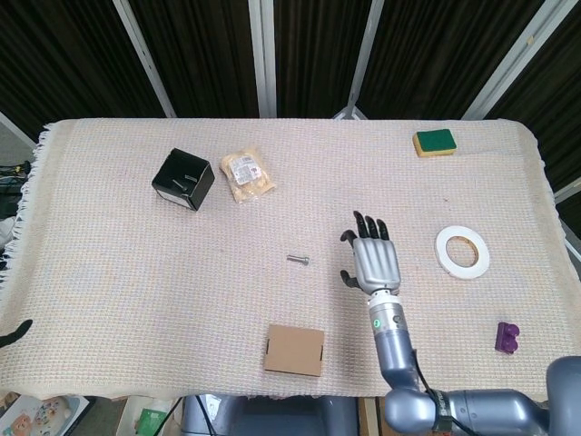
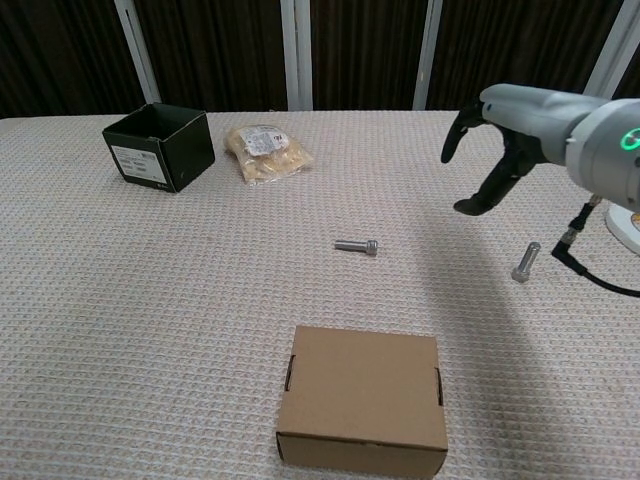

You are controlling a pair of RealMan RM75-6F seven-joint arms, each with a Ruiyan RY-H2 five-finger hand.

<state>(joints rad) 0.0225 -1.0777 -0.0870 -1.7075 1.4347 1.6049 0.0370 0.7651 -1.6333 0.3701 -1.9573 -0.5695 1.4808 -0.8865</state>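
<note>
My right hand [image 1: 370, 262] hovers above the cloth with its fingers spread and nothing in them; in the chest view the right hand [image 2: 497, 150] is raised well off the table. A short silver bolt [image 2: 525, 261] lies on the cloth below and to the right of it, apart from the fingers; the head view hides this bolt under the hand. A second silver bolt [image 1: 299, 260] [image 2: 357, 245] lies mid-table, to the left of the hand. My left hand shows only as a black fingertip at the left edge of the head view.
A closed cardboard box [image 1: 294, 350] [image 2: 362, 400] sits near the front edge. A black open box [image 1: 182, 179] [image 2: 160, 147] and a snack bag [image 1: 248, 175] [image 2: 265, 152] stand at the back left. A green sponge [image 1: 435, 143], a white tape roll [image 1: 462, 252] and a purple block [image 1: 507, 337] lie to the right.
</note>
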